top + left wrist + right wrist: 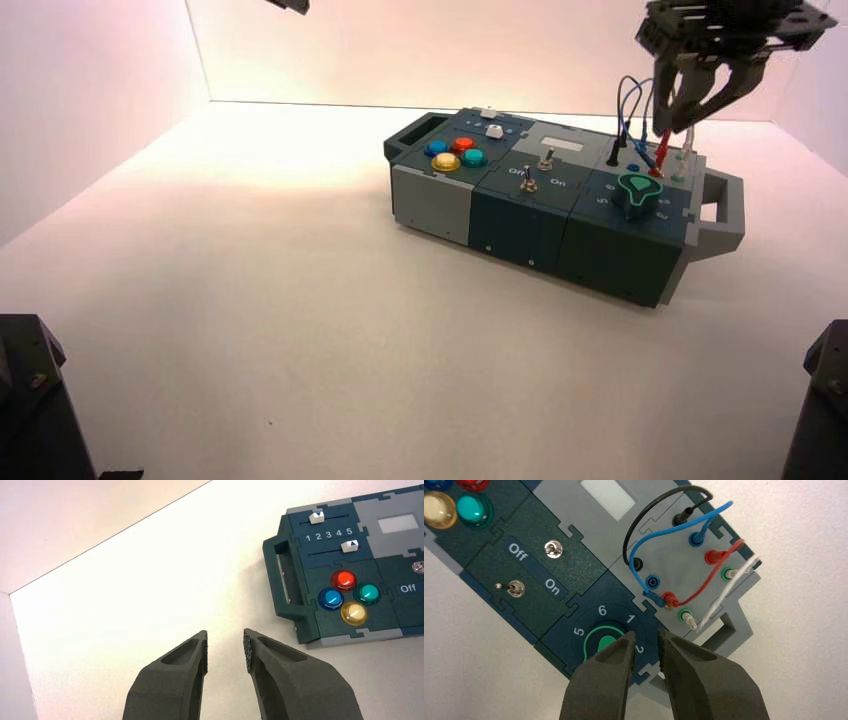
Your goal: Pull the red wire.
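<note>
The red wire (720, 578) arcs between two red plugs (713, 556) on the grey panel at the box's right end; in the high view the red wire (661, 150) stands among the other leads. My right gripper (685, 120) hovers just above those wires. In the right wrist view my right gripper (646, 637) is open and holds nothing, its fingertips over the panel beside the green knob (599, 642), short of the nearer red plug (669, 598). My left gripper (225, 640) is open and empty, parked high at the far left (290, 5).
Blue (684, 527), black (659, 505) and white (729, 585) leads crowd round the red one. The box (520, 225) also carries two toggle switches (546, 159), coloured buttons (455, 153) and a grey handle (722, 212) at its right end.
</note>
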### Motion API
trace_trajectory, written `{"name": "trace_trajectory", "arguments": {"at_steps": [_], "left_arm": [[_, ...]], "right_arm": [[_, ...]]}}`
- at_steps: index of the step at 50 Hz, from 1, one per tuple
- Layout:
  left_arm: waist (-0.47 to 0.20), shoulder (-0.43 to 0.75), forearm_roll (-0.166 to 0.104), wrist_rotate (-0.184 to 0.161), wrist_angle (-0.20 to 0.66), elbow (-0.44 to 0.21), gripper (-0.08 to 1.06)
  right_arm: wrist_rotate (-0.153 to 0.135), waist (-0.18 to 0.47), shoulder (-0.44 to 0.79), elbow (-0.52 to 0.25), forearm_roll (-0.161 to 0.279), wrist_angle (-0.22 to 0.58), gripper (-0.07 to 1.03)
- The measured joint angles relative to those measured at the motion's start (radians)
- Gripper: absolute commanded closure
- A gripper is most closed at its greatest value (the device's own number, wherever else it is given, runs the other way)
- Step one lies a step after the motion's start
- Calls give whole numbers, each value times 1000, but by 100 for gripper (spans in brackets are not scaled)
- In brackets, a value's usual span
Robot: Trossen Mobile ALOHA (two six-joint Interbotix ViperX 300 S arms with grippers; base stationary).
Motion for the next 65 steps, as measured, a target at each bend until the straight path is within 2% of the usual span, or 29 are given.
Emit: {"name": "trace_trajectory", "arguments": {"at_steps": [12,26,65], "left_arm": [[-14,2,2,2,2,0,57],[-17,-2,2,2,2,0,57],[-46,-6,2,2,5,0,57]], "right_arm": [[0,-3,25,-14,2,-5,67],[0,-77,35,-14,-2,-9,67],[0,-77,147,-48,-9,-38,67]]}}
